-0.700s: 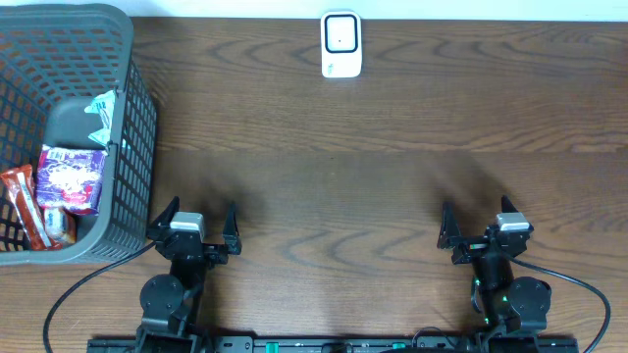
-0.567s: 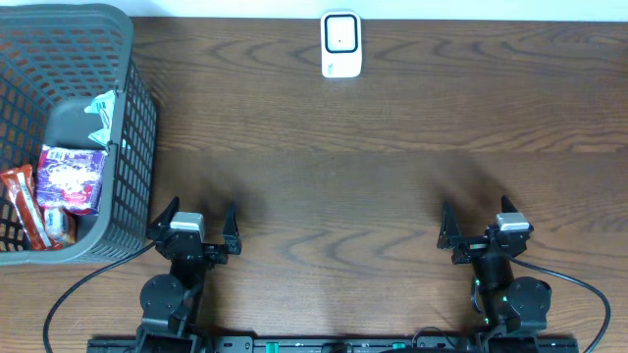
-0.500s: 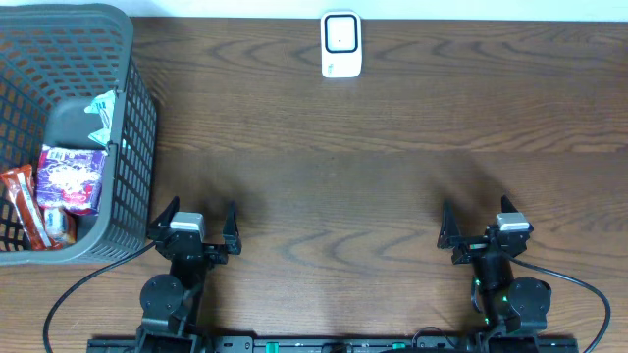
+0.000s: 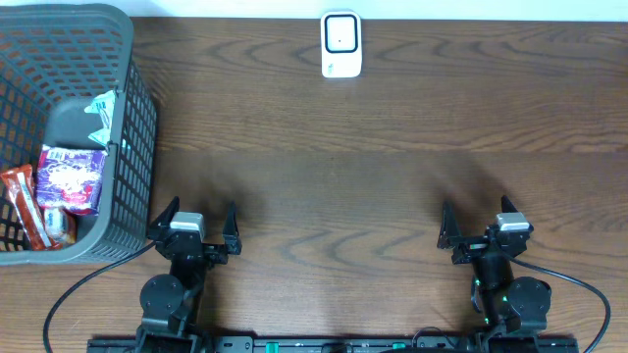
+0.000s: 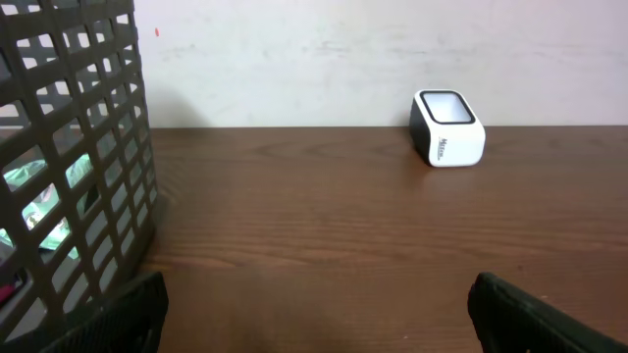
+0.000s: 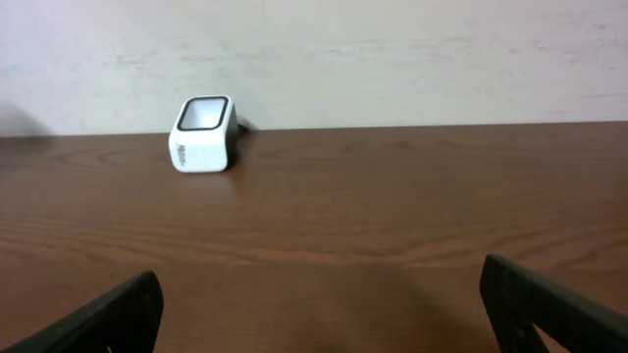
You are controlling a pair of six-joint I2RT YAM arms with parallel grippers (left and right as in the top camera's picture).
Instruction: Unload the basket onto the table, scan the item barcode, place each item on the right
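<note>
The white barcode scanner (image 4: 341, 44) stands at the table's far edge, its dark window facing up; it also shows in the left wrist view (image 5: 448, 127) and the right wrist view (image 6: 204, 133). The items lie in a grey mesh basket (image 4: 140, 118) at the left: a purple packet (image 4: 71, 179), a red packet (image 4: 25, 208) and a green-white packet (image 4: 103, 110). My left gripper (image 4: 199, 214) rests near the front edge beside the basket, open and empty (image 5: 316, 314). My right gripper (image 4: 478, 218) sits at the front right, open and empty (image 6: 319, 309).
The basket's wall (image 5: 88, 147) rises close to the left of my left gripper. A pale wall runs behind the table's far edge. Bare brown wood lies between the grippers and the scanner. Black cables trail from both arm bases.
</note>
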